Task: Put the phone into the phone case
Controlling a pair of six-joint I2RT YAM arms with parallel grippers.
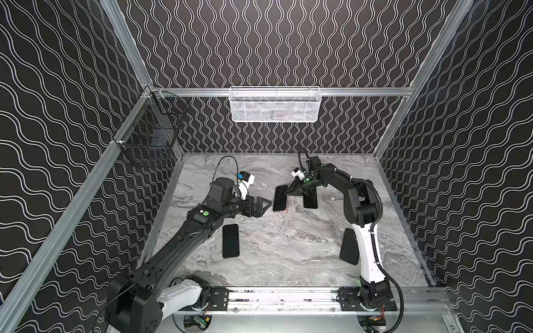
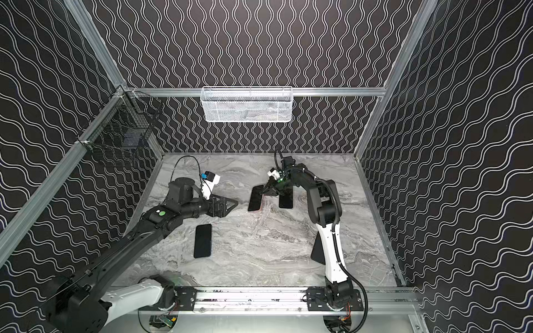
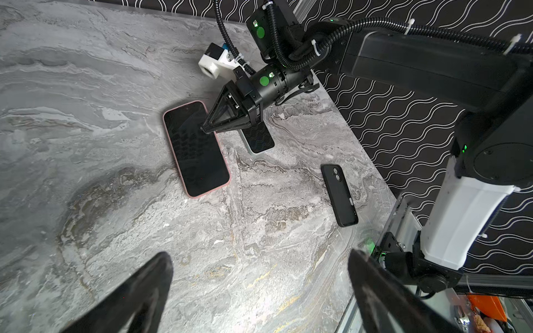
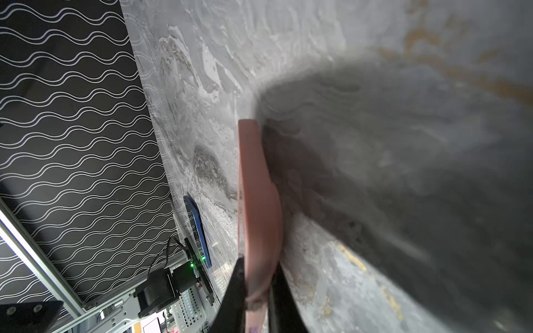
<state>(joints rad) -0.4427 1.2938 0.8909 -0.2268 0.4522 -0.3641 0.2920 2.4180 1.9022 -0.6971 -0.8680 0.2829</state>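
Note:
A pink-edged phone [image 3: 199, 150] with a dark screen lies near the middle of the marble table in both top views [image 1: 279, 199] [image 2: 255, 199]. My right gripper [image 1: 287, 192] [image 3: 205, 129] is shut on its long side near one end. In the right wrist view, the pink edge [image 4: 256, 187] stands between the fingers of that gripper [image 4: 258, 288], with shadow beneath it. The black phone case [image 3: 339, 196] [image 1: 349, 248] lies back up by the right arm's base. My left gripper [image 1: 264, 205] [image 3: 258, 259] hovers open and empty, left of the phone.
A second phone [image 1: 310, 201] [image 3: 259, 138] lies partly under the right gripper. A blue-edged phone [image 1: 230, 240] [image 4: 199, 230] lies near the left arm. A white mesh basket [image 1: 275, 104] hangs on the back wall. A black wire basket [image 1: 150, 135] hangs at the left.

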